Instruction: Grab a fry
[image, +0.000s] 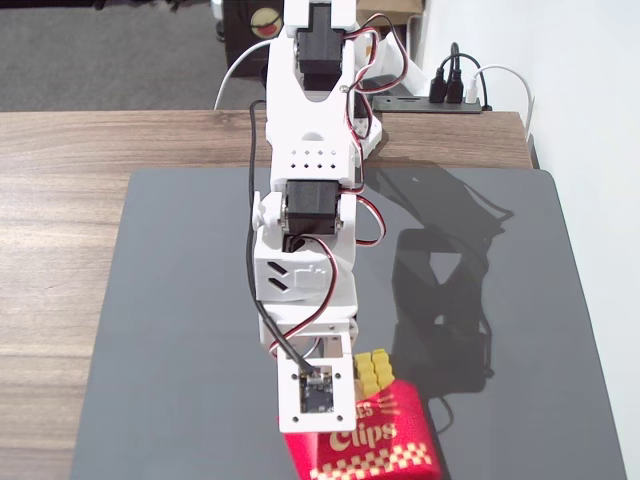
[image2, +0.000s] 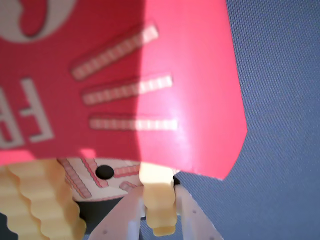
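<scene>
gripping one fry (image2: 159, 210) between two fingers (image2: 190, 220), hand (image2: 159, 225) at one red carton (image2: 190, 100)

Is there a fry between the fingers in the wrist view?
Yes, a yellow fry sticks out of the red carton and sits between the two white fingers.

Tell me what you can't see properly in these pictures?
- Fixed view: the arm covers the fingers and part of the red carton; the bottom edge cuts the carton.
- Wrist view: the fry between the fingers runs under the carton, so its length is hidden.
- Wrist view: the carton's lettering is cut off.
</scene>
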